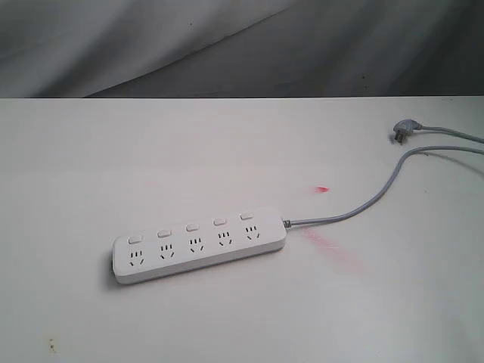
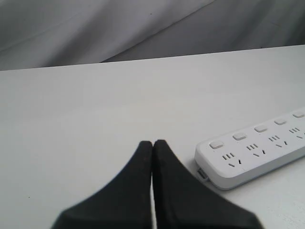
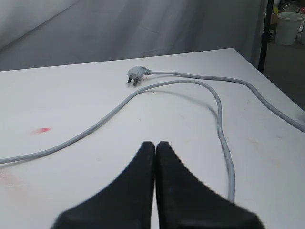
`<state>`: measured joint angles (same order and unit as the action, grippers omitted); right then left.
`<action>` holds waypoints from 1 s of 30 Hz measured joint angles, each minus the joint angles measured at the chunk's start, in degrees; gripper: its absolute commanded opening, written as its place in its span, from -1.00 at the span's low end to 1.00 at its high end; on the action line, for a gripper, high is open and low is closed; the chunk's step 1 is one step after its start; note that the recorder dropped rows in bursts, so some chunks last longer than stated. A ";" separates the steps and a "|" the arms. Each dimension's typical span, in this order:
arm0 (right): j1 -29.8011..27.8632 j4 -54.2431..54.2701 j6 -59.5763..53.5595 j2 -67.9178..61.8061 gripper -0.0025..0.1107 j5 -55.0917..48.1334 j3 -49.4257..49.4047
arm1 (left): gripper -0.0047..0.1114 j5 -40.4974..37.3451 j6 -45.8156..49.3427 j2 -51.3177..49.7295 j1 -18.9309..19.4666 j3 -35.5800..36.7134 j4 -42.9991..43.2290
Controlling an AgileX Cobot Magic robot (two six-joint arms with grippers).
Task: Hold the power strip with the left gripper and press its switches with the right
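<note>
Finding the power strip (image 1: 200, 246) lying flat on the white table (image 1: 227, 151), left of centre and toward the near side in the exterior view, slanted a little with its cord end farther off to the right. Looking long, white and round-cornered, carrying five sockets (image 1: 195, 245) in a row and five small switches (image 1: 192, 226), one above each, all facing up, so pressing from above seems workable. Trailing a grey cord (image 1: 363, 208) from the right end, curving off toward a grey plug (image 1: 398, 133) lying loose near the far right, plugged into nothing.

Seeing neither arm in the exterior view. Hovering the left gripper (image 2: 153, 142) near the strip's free end but apart from it, black fingers (image 2: 133, 191) pressed together tip to tip and gripping nothing. Probably sitting there because that end is the natural place to pin the strip down; needing to spread first. Holding the right gripper (image 3: 155, 143) closed tight and empty too, above the table beside the cord, with the strip out of its camera's sight — closed tips likely suiting a poke at a button.

Judging the task as not yet begun: no hold, no press.
</note>
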<state>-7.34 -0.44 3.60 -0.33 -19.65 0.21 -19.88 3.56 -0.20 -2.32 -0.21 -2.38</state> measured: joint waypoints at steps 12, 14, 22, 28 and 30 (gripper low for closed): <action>0.00 0.00 0.00 0.00 -0.96 0.00 0.00 | -0.88 0.00 0.00 0.00 0.00 0.00 0.00; 0.00 0.00 0.00 0.00 -0.96 0.00 0.00 | -0.88 0.00 0.00 0.00 0.00 0.00 0.00; 0.00 0.00 0.00 0.00 -0.96 0.00 0.00 | -0.88 0.13 0.00 0.00 0.00 0.00 2.38; 0.00 0.00 0.00 0.00 -0.96 0.00 0.00 | -0.88 3.41 0.10 0.00 0.00 0.00 7.61; 0.00 0.00 0.00 0.00 -0.96 0.00 0.00 | -0.88 5.33 0.10 0.00 0.00 -0.22 8.41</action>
<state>-7.34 -0.44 3.60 -0.33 -19.65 0.21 -14.54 3.66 -0.20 -2.32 -0.43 6.04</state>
